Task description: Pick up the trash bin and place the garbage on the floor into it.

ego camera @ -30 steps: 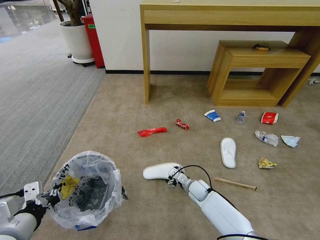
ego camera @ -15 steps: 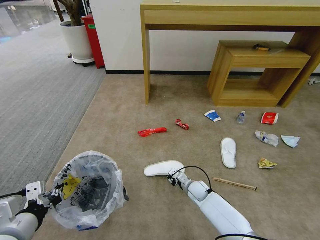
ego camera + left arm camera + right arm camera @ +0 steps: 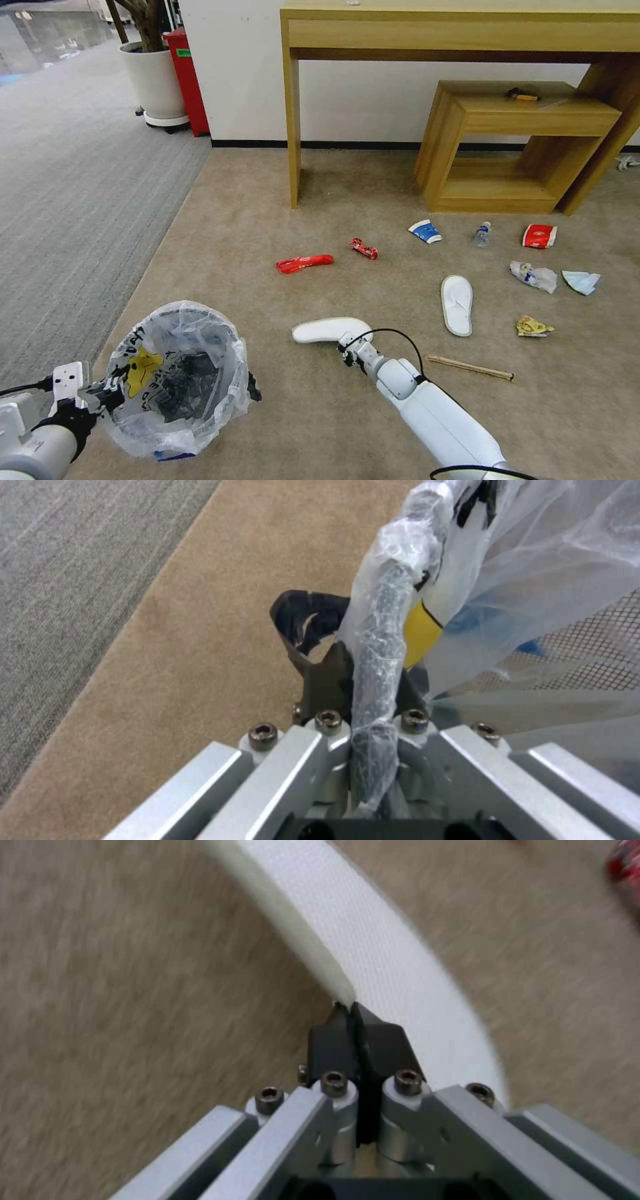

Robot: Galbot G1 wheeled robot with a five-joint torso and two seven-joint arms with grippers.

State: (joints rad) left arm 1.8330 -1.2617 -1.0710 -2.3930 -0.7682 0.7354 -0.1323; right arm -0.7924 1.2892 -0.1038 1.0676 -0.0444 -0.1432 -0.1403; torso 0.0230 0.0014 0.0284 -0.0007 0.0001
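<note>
My left gripper (image 3: 110,393) is shut on the rim of the trash bin (image 3: 177,380), a dark mesh bin lined with a clear bag printed black and yellow. In the left wrist view the bag-wrapped rim (image 3: 380,630) runs between the fingers of the left gripper (image 3: 370,665). My right gripper (image 3: 347,343) is shut on the edge of a white slipper (image 3: 323,330), held just over the beige floor (image 3: 267,200). The right wrist view shows the right gripper (image 3: 357,1022) pinching the slipper (image 3: 373,940). Other garbage lies to the right: a second slipper (image 3: 457,305), a wooden stick (image 3: 470,367), red wrappers (image 3: 305,263), a paper cup (image 3: 425,231).
A small bottle (image 3: 482,234), a red-white carton (image 3: 539,236), crumpled wrappers (image 3: 533,275) and a pale blue mask (image 3: 581,281) lie further right. A wooden desk (image 3: 291,120) and low shelf (image 3: 513,147) stand at the wall. A white plant pot (image 3: 153,80) and red box (image 3: 187,73) stand far left by grey carpet (image 3: 60,200).
The right gripper has drawn the white slipper up and slightly right, and the slipper now shows flatter, more edge-on. The bin in the left gripper has shifted a little right.
</note>
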